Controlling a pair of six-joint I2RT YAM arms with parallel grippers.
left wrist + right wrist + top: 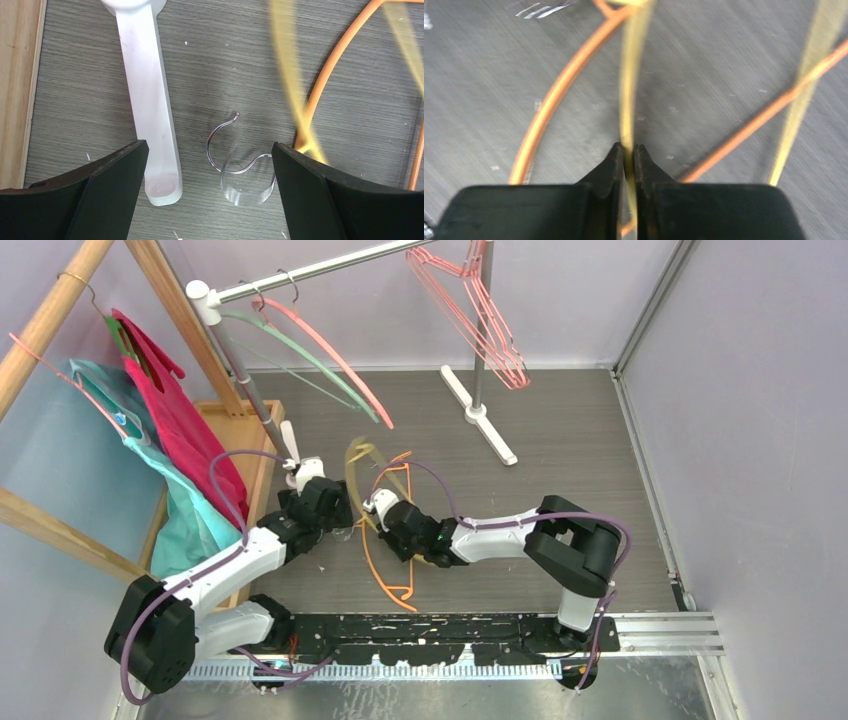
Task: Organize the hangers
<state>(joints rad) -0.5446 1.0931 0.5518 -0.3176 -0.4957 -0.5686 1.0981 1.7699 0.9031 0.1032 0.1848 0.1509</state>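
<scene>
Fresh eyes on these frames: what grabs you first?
In the middle of the scene, the right tool is shut on a blurred yellow hanger, with an orange hanger lying beneath it. Beside it, the left tool hangs open over a thin metal hook. Farther back, a bunch of pink wire hangers hangs on the metal rail.

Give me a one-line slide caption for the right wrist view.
Right gripper shut on a blurred yellow hanger, above an orange hanger lying on the grey table.
</scene>
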